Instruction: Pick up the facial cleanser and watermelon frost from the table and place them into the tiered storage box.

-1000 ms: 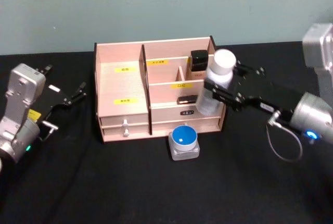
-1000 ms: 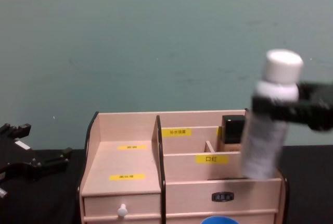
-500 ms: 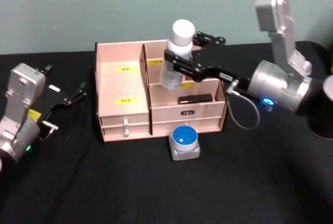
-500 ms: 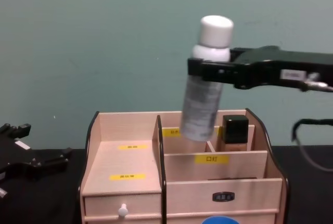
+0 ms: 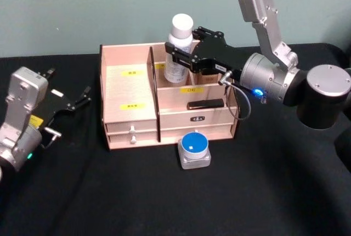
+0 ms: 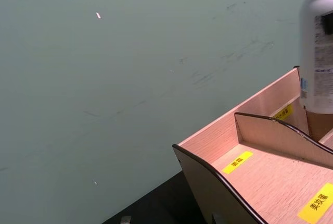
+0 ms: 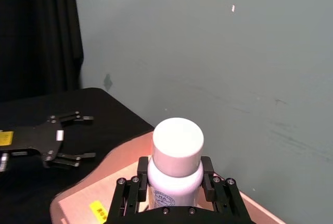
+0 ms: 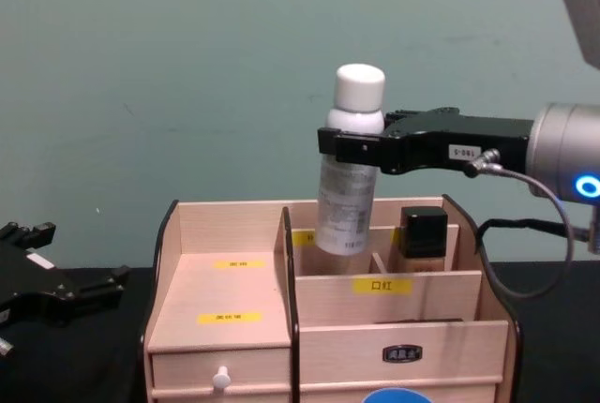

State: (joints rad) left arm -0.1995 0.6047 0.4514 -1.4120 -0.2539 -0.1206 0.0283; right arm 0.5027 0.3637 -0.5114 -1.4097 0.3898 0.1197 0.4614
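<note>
Black cloth covers the surface (image 5: 109,192), and at its far left the left claw (image 7: 87,136) is parked with its two fingers spread apart and nothing between them, well apart from the tiered storage box (image 5: 127,89). That pale wooden box stands at the middle, its stepped left section carrying two yellow labels above a small drawer with a white knob (image 5: 131,137). Just right of the tall dark-edged divider, the white-capped bottle (image 8: 342,206) hangs nearly upright, leaning a little, with its base inside the rear compartment, below the top of the back wall. The right claw (image 8: 350,147) is clamped on the bottle just under the cap, its arm reaching in from the right. Beside the bottle in the same back row stands a dark square-capped bottle (image 8: 424,234), and a flat dark item (image 5: 205,104) lies on the middle tier. A blue-lidded jar (image 5: 194,147) sits on the cloth just in front of the box.
</note>
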